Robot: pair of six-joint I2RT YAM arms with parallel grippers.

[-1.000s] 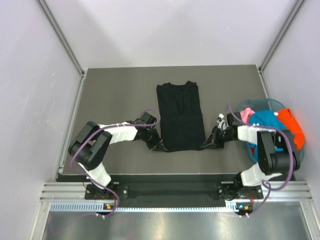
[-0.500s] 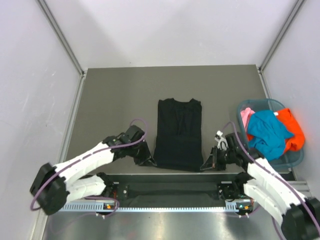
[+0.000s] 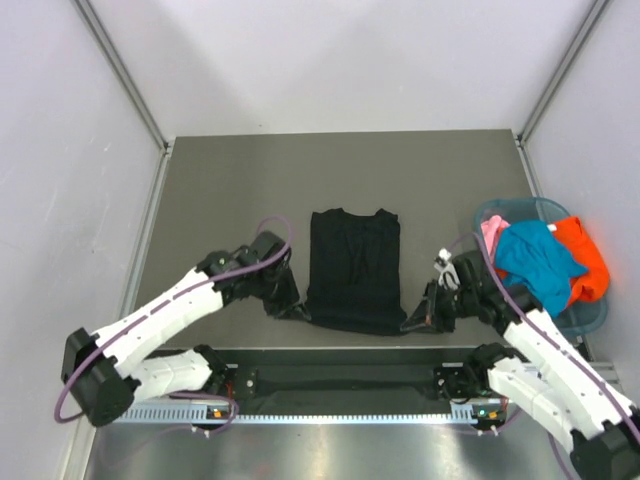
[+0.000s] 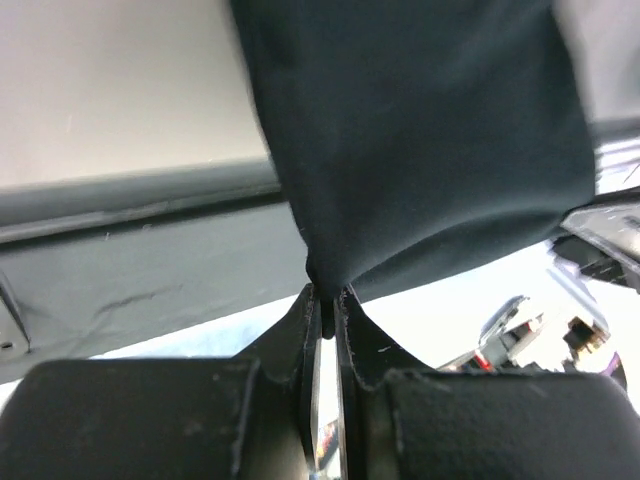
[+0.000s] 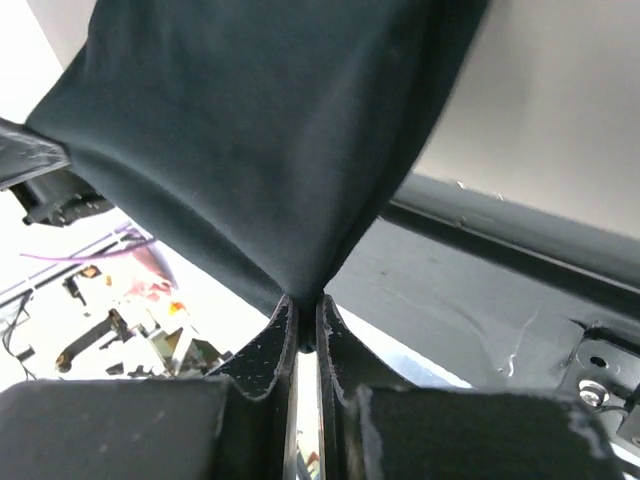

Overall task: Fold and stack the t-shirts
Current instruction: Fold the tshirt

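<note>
Black tee: plain black short-sleeved cloth t-shirt [image 3: 352, 268], sleeves tucked in to form a rectangle, collar twd far edge, hem close to near edge, approx mid-width of dark grey tabletop [image 3: 220, 190].
L arm: left gripper [image 3: 290, 312] at hem's near-left corner; jaws clamped tight on black cloth. Wrist view: fabric fans out from btwn the fingers [image 4: 350, 335].
R arm: right gripper [image 3: 412, 322] at hem's near-right corner; jaws likewise pinched on black cloth, no gap seen.
Hem: stretched btwn both grippers.
Basket: translucent blue-green plastic basket [image 3: 520, 203] at right edge, nearer near-right corner.
Basket contents: teal-blue t-shirt [image 3: 535, 262] heaped mid, orange t-shirt [image 3: 585, 255] on its right side, pink t-shirt [image 3: 490, 232] on its left side.
</note>
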